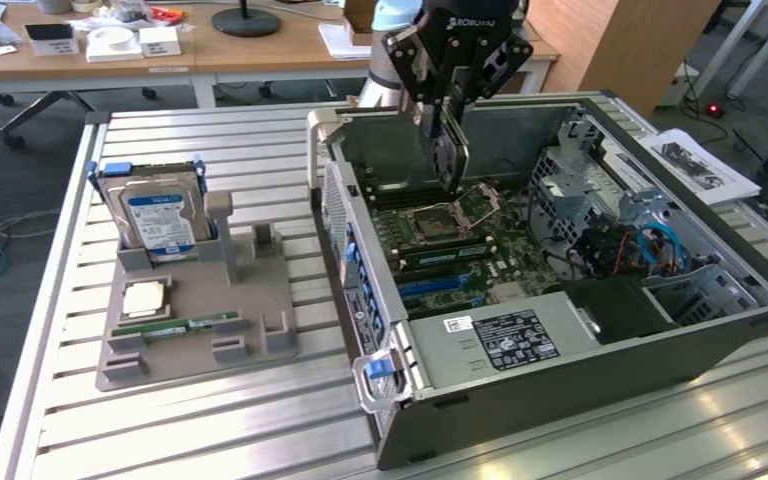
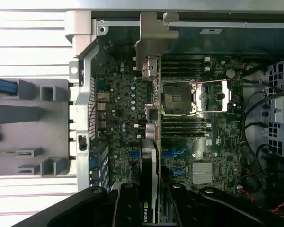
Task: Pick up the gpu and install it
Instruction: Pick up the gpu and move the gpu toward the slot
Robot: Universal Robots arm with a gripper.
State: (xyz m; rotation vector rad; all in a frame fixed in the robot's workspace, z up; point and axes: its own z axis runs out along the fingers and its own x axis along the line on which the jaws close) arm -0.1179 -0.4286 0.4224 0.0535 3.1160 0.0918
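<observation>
Green circuit board is being shown edge-on beneath the gripper (image 1: 447, 118): the gpu (image 1: 450, 160) is being held clear of everything, hanging over the motherboard (image 1: 471, 255) inside the open computer case (image 1: 558, 350). The jaws are being kept partly closed, clamped on the two flat faces of the card near its cooler end, and nothing else is being gripped. In the wrist view the gripper (image 2: 151, 201) is seen pinching the black cooler block of the gpu (image 2: 148, 165), while the silver bracket (image 2: 154, 35) is being pointed away from the camera, toward a case wall.

The card is probably being carried upright like this so that its connector edge is facing down at the board. Its length appears to be lying across the run of the blue slots (image 1: 431, 287), so it is not being lined up with them at this moment. It is hanging above the processor socket (image 1: 431, 222), touching nothing.

The case is lying on its side with the panel off, presumably so that the board is being offered upward to the arm. At the exterior view's left, well apart from the case, the grey fixture (image 1: 267, 300) is holding the hard drive (image 1: 157, 215) upright and the memory stick (image 1: 177, 327) on its long edge, seemingly so that each can be gripped cleanly.
</observation>
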